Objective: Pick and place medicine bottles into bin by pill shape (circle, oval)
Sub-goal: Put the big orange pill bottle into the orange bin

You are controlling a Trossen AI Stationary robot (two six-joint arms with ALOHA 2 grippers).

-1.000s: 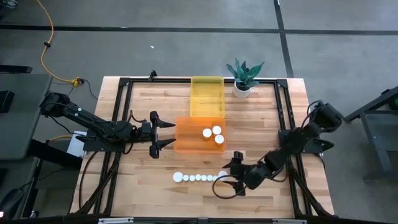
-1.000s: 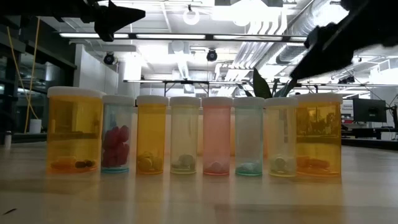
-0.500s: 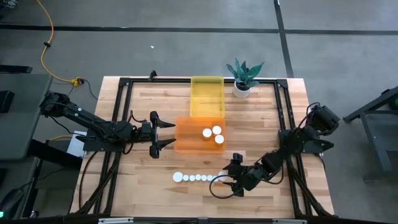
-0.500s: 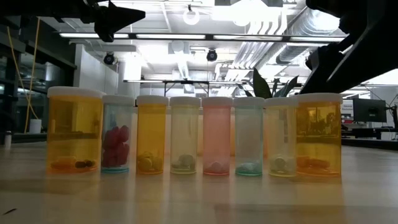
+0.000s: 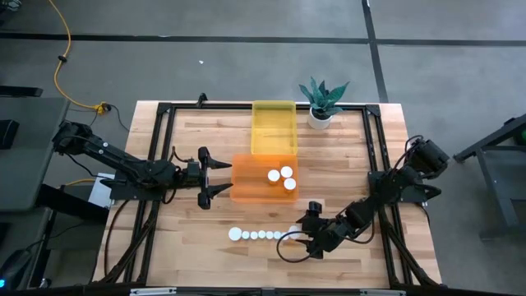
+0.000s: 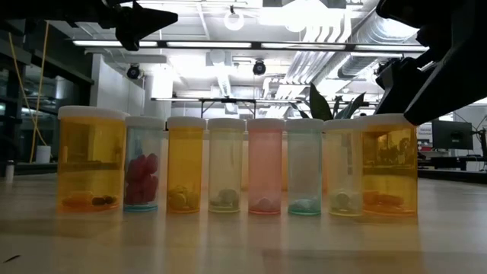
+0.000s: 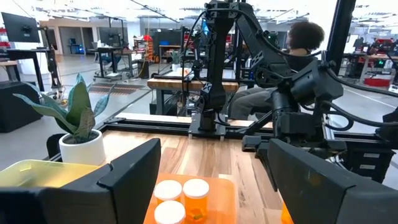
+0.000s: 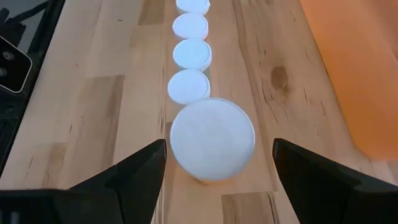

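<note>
Overhead and table-level views share bottle row (image 5: 261,235).

A grey floor (image 5: 246,66) crossed by dark lines was seen around the wooden table (image 5: 205,148), with a yellow cable (image 5: 59,57) trailing over it. Bright ceiling lights (image 6: 228,46) and exposed ducts (image 6: 335,38) were seen overhead, and workbenches (image 7: 180,87) farther off.

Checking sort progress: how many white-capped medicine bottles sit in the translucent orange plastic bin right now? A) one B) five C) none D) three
D: the high view shows three white caps clustered inside the orange bin, while the rest of the bottles stand in a row on the table.
</note>
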